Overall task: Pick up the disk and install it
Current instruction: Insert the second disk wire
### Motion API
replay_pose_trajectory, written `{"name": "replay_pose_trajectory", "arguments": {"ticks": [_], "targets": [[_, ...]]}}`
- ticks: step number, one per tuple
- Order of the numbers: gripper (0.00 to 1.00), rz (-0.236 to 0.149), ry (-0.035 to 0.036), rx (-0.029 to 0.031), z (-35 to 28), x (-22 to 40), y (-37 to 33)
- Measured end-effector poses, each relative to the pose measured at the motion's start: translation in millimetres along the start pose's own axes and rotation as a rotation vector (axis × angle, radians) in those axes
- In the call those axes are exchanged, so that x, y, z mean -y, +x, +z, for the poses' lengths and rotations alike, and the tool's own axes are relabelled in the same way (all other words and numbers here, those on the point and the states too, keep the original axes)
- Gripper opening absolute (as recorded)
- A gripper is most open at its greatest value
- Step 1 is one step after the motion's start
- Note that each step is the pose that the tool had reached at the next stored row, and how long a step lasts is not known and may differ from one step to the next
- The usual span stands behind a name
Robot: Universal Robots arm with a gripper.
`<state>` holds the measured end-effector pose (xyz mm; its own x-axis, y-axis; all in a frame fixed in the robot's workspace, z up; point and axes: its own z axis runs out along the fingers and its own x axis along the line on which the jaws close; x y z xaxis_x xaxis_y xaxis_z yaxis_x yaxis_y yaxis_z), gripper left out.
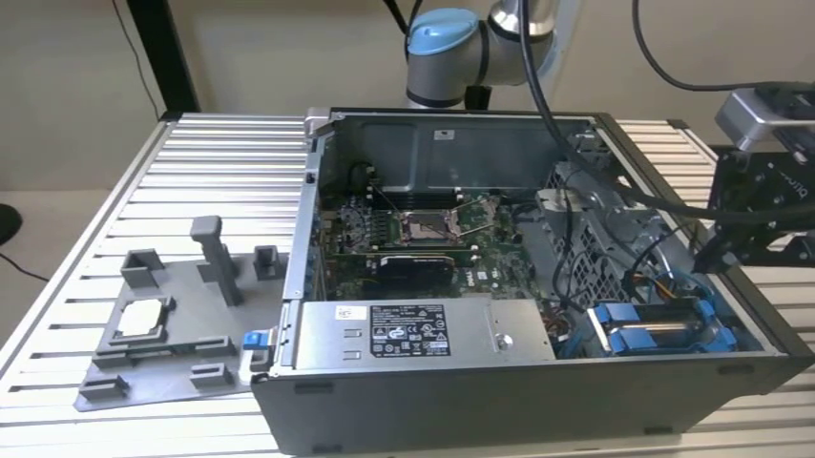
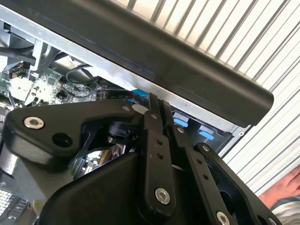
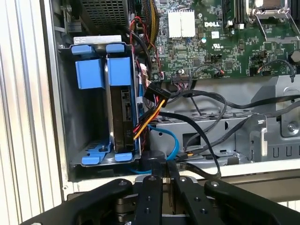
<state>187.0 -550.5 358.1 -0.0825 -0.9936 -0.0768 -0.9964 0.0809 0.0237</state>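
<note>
The disk (image 3: 123, 111) sits on edge in the drive cage (image 3: 65, 117) at the near corner of the open computer case (image 1: 510, 401), on the exterior view's right. Its blue carrier (image 1: 652, 327) frames it, with blue tabs at both ends of the bay. A bundle of red, yellow and black power wires (image 3: 147, 119) and a blue data cable (image 3: 172, 140) run to the end of the disk.

The gripper (image 3: 161, 169) hovers just outside the case wall, near that end of the bay. In both wrist views its two black fingers (image 2: 153, 122) are clenched against each other, with nothing seen between them, and they touch neither disk nor carrier.

There is printed matter in several places. A black label with white print lies on top of the grey power supply (image 1: 407, 329), with a smaller white sticker at its corner. A small white sticker sits on the far inner wall of the case. White lettering and small white stickers mark the green motherboard (image 3: 225, 42); I leave the print unread.

Black cables (image 3: 211, 117) loop over the metal bracket beside the cage, between the bay and the motherboard. The processor socket (image 1: 433, 224) lies open in the middle of the board. On the slatted aluminium table (image 1: 217, 162), to the exterior view's left of the case, a grey plastic fixture (image 1: 178, 363) holds a small square silvery chip (image 1: 140, 320), well apart from the gripper.
</note>
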Motion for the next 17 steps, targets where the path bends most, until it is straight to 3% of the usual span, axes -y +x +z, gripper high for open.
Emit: {"name": "replay_pose_trajectory", "arguments": {"ticks": [3, 10, 17], "targets": [[0.0, 0.0, 0.0001, 0.0002, -1.9, -5.5, 0.2], [0.0, 0.0, 0.0032, -0.0003, -2.4, -30.7, 2.3], [0.0, -0.013, 0.0114, -0.01, -3.1, -47.4, 4.4]]}}
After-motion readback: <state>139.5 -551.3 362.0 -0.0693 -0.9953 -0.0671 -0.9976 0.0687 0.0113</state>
